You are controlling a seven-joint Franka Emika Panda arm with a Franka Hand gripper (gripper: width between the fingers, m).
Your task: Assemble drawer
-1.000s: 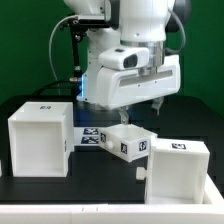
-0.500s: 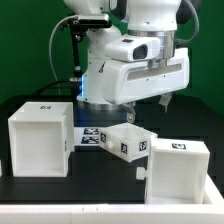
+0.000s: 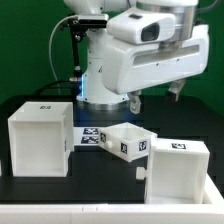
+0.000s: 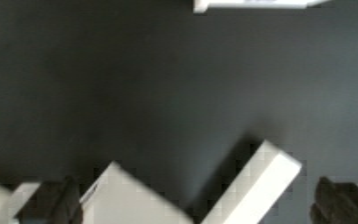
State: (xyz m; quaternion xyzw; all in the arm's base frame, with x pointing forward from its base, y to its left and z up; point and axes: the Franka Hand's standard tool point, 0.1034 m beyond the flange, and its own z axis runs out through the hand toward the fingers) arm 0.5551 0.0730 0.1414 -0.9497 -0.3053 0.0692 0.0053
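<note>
The small white open-topped tray (image 3: 127,143) lies on the black table at the middle, with tags on its side. The large cube-like white casing (image 3: 40,140) stands at the exterior view's left. My gripper (image 3: 157,95) hangs well above the tray, jaws apart and empty. In the wrist view the tray's corner (image 4: 247,185) shows far below between my dark fingertips (image 4: 37,203), with the gripper (image 4: 194,205) open around nothing.
A second white box-shaped part (image 3: 175,170) with a tag on top stands at the exterior view's right front. The marker board (image 3: 92,137) lies between the casing and the tray. A white edge (image 4: 256,4) shows in the wrist view.
My arm has risen and swung toward the exterior view's right, carrying the open gripper up and away from the tray. The parts have not moved.
</note>
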